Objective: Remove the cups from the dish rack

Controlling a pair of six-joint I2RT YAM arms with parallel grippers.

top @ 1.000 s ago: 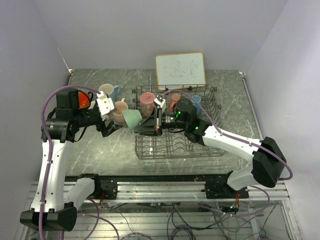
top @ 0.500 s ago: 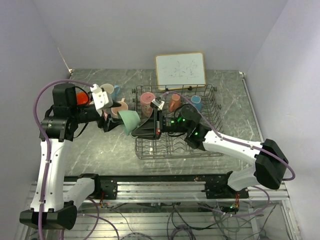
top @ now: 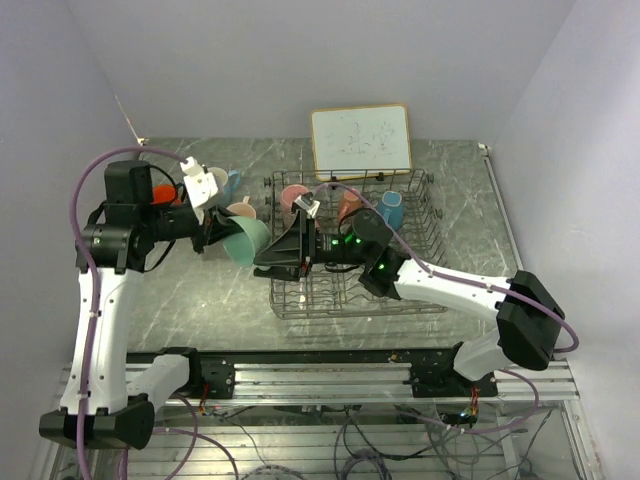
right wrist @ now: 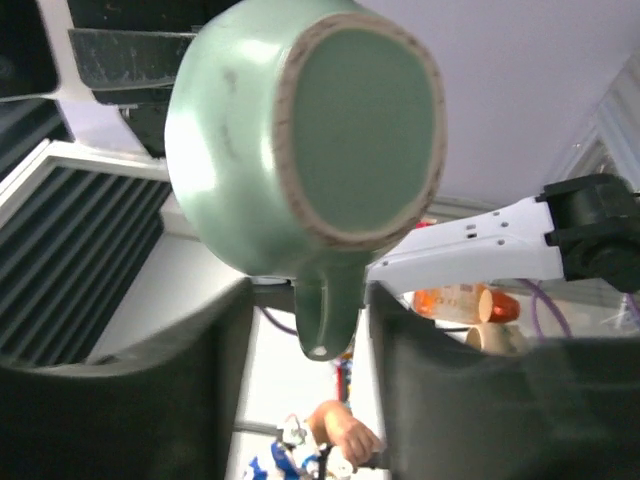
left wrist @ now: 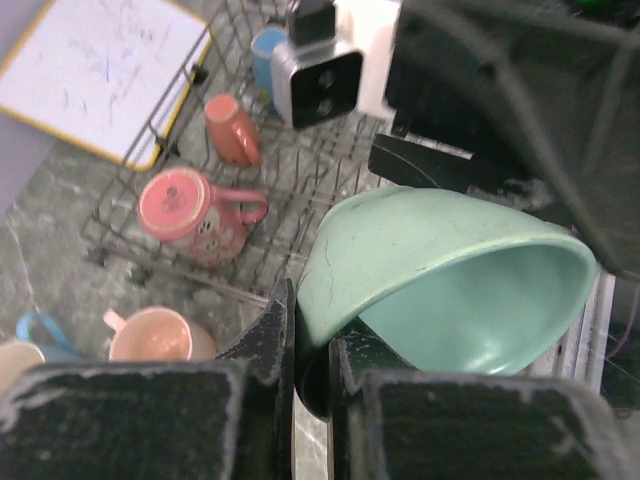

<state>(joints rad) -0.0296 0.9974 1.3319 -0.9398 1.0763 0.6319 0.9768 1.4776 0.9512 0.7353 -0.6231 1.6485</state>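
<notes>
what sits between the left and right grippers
The teal cup: left gripper pinches its rim, right gripper stands open around its handle. Top view shows it.

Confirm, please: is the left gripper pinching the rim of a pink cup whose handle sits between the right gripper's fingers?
No: the cup is teal, not pink, as the left wrist view shows. The left gripper pinches its rim, its handle between the right gripper's fingers.

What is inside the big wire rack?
Three cups show in the dish rack: a pink cup, an orange cup and a light blue cup. The right arm covers the rack's middle, so anything under it is hidden.
</notes>
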